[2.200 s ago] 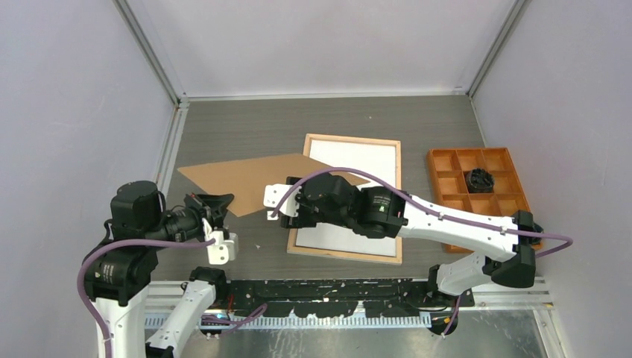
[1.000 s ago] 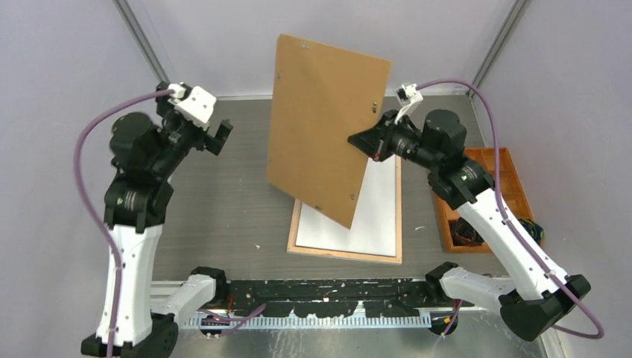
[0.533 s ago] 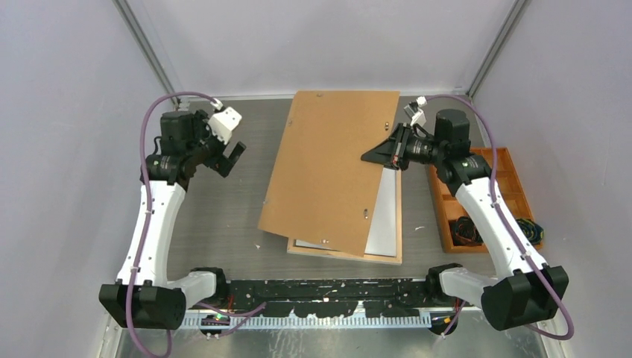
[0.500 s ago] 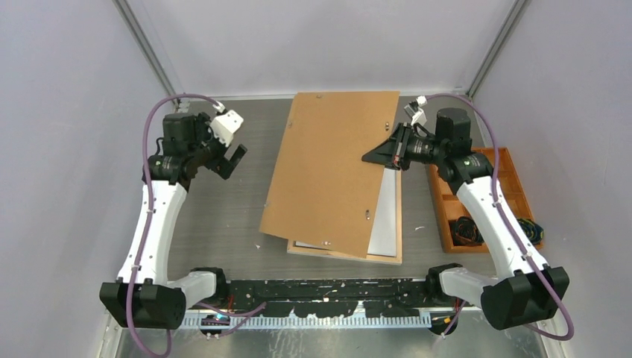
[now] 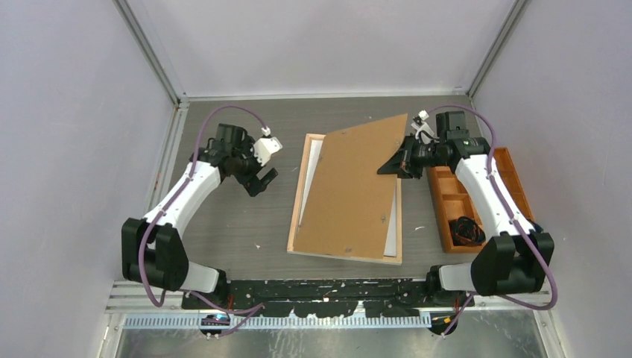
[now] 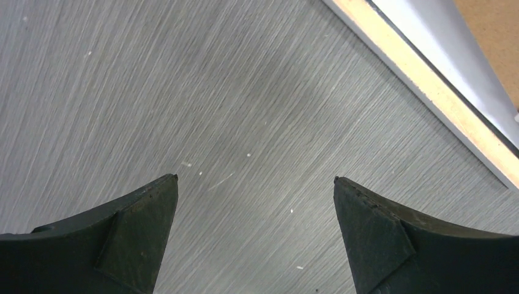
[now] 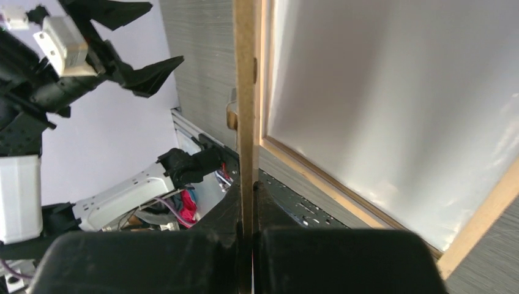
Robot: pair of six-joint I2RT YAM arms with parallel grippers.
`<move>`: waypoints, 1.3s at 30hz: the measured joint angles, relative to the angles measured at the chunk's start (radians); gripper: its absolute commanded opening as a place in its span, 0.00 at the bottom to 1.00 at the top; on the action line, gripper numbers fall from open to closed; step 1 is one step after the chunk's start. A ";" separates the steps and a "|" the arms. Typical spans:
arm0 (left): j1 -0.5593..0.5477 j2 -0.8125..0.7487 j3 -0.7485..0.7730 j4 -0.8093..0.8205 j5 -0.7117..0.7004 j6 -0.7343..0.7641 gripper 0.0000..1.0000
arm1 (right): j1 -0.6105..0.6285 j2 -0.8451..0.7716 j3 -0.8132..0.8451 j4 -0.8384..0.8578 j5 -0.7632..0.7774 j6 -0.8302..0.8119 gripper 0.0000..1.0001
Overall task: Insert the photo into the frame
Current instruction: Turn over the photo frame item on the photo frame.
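The frame (image 5: 339, 256) is laid back-up on the table (image 6: 153, 92). The white sheet inside is judged to be the photo (image 7: 379, 110), face down. The board (image 5: 350, 194) is pinched by its edge in the right gripper (image 7: 248, 202) and tilted over the frame, seemingly for lowering. The left gripper (image 6: 256, 179) is held wide beside the left rail, where room is left.

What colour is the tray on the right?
The tray is orange; top view shows it best.
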 measured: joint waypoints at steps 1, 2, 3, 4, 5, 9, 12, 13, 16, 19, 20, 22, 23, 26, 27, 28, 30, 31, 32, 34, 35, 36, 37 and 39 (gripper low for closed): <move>-0.012 0.014 -0.001 0.008 -0.001 0.000 1.00 | -0.006 0.020 0.004 -0.011 0.006 -0.009 0.01; -0.021 0.024 -0.002 0.015 -0.002 0.000 1.00 | -0.009 0.036 0.010 -0.018 0.011 -0.017 0.01; -0.028 0.033 -0.002 0.024 -0.002 0.000 1.00 | -0.013 0.056 0.018 -0.024 0.013 -0.026 0.01; -0.032 0.039 -0.002 0.032 -0.002 0.000 1.00 | -0.016 0.076 0.028 -0.030 0.015 -0.036 0.01; -0.039 0.048 -0.002 0.045 -0.002 0.000 1.00 | -0.017 0.099 0.043 -0.039 0.015 -0.048 0.01; -0.041 0.068 -0.002 0.060 -0.002 0.000 1.00 | -0.017 0.177 0.094 -0.058 0.008 -0.086 0.01; -0.041 0.072 -0.002 0.066 -0.002 0.004 1.00 | -0.017 0.217 0.124 -0.072 -0.002 -0.109 0.01; -0.041 0.072 -0.005 0.072 -0.002 0.006 1.00 | -0.017 0.218 0.126 -0.072 -0.002 -0.110 0.01; -0.041 0.072 -0.012 0.082 -0.002 0.013 1.00 | -0.017 0.257 0.164 -0.086 -0.014 -0.132 0.01; -0.041 0.072 -0.020 0.089 -0.001 0.022 1.00 | -0.017 0.306 0.198 -0.096 -0.026 -0.156 0.01; -0.041 0.072 -0.023 0.090 -0.001 0.023 1.00 | -0.017 0.321 0.206 -0.098 -0.029 -0.163 0.01; -0.041 0.072 -0.027 0.093 0.001 0.024 1.00 | -0.017 0.348 0.220 -0.107 -0.031 -0.172 0.01; -0.041 0.072 -0.031 0.094 0.002 0.026 1.00 | -0.018 0.360 0.225 -0.112 -0.032 -0.176 0.01; -0.041 0.072 -0.040 0.097 0.004 0.030 1.00 | -0.018 0.379 0.234 -0.121 -0.033 -0.182 0.01; -0.041 0.072 -0.043 0.097 0.004 0.031 1.00 | -0.018 0.384 0.235 -0.122 -0.034 -0.183 0.01; -0.041 0.072 -0.046 0.097 0.004 0.032 1.00 | -0.019 0.386 0.235 -0.122 -0.035 -0.185 0.01; -0.041 0.072 -0.049 0.098 0.005 0.034 1.00 | -0.019 0.391 0.238 -0.124 -0.037 -0.187 0.01; -0.041 0.072 -0.050 0.098 0.005 0.034 1.00 | -0.019 0.395 0.241 -0.126 -0.038 -0.189 0.01; -0.041 0.072 -0.050 0.099 0.005 0.034 1.00 | -0.019 0.399 0.245 -0.126 -0.041 -0.191 0.01; -0.041 0.075 -0.050 0.101 0.005 0.033 1.00 | -0.019 0.404 0.250 -0.126 -0.045 -0.195 0.01; -0.041 0.079 -0.050 0.101 0.005 0.033 1.00 | -0.019 0.407 0.254 -0.126 -0.049 -0.197 0.01; -0.041 0.082 -0.050 0.102 0.005 0.032 1.00 | -0.019 0.412 0.259 -0.129 -0.050 -0.200 0.01; -0.041 0.086 -0.050 0.102 0.005 0.031 1.00 | -0.019 0.417 0.264 -0.130 -0.053 -0.202 0.01; -0.041 0.093 -0.050 0.102 0.005 0.030 1.00 | -0.019 0.431 0.278 -0.134 -0.059 -0.208 0.01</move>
